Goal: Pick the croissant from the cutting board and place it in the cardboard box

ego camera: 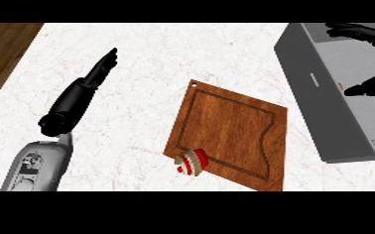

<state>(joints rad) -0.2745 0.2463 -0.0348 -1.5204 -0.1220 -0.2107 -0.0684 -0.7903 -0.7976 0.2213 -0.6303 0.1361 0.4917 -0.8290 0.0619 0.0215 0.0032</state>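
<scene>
Tabletop [147,64]: we are looking down at a pale, marbled surface, with a strip of brown wood showing at its far left corner.
Left hand [99,72]: we are seeing it stretched out over the bare tabletop, fingers straight and together, holding nothing; its grey forearm is coming in from the lower left.
Right hand [351,30]: we are seeing only dark fingers over the grey box, some at the far edge and some [360,88] nearer us; they are looking spread, and we are finding nothing between them.
Cardboard box [322,99]: it is showing as a grey open container directly beneath the right hand, set at a slant; we cannot tell what the small mark inside it is.
Cutting board [234,129]: it is lying flat and tilted, between the two hands, nearer and to the right of the left hand, just left of the box.
Croissant: we are not making one out on the board.
Striped object [192,161]: a small red and cream piece is sitting at the board's near left corner, well apart from both hands.
</scene>
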